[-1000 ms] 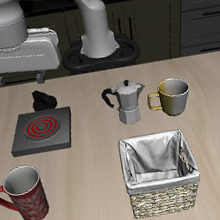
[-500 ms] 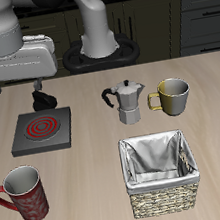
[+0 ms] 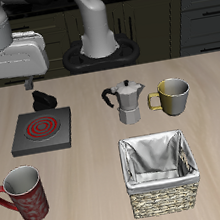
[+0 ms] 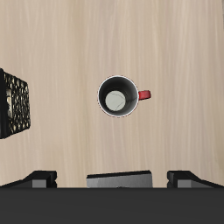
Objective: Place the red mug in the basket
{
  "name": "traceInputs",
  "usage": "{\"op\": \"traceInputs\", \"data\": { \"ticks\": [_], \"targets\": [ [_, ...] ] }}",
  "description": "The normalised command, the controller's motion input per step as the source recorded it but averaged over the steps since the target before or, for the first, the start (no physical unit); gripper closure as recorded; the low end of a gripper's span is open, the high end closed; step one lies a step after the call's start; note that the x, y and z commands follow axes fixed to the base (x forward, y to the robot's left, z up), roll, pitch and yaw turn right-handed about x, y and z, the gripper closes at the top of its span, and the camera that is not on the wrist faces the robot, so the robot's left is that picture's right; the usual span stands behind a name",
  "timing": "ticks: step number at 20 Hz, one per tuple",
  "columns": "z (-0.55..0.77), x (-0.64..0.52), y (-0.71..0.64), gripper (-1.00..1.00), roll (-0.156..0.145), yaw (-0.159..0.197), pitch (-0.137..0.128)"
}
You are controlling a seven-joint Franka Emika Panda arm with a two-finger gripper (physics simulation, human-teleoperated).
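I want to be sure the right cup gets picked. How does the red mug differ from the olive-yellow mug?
The red mug is dark red with a pale swirly pattern; the olive-yellow mug is plain and metallic. The red mug looks larger. The red mug stands near the table's front edge, apart from other things, while the olive-yellow mug stands farther back beside the moka pot. Both stand upright, empty, each with a loop handle.

no readable text, no labels, no brands, no numbers
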Motion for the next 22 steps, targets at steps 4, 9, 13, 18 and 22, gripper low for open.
{"op": "traceInputs", "data": {
  "ticks": [4,9,13,18,22],
  "targets": [
    [-0.07,0.11,-0.07,-1.00,-0.023,-0.025,-0.022],
    [-0.08,0.08,0.04,-1.00,-0.011,0.000,-0.056],
    [-0.18,0.11,0.10,-1.00,0.024,-0.008,0.026],
    [-0.13,0.11,0.04,-1.00,-0.010,0.032,0.002],
    [-0.21,0.13,0.08,-1.00,-0.018,0.039,-0.018]
  ]
}}
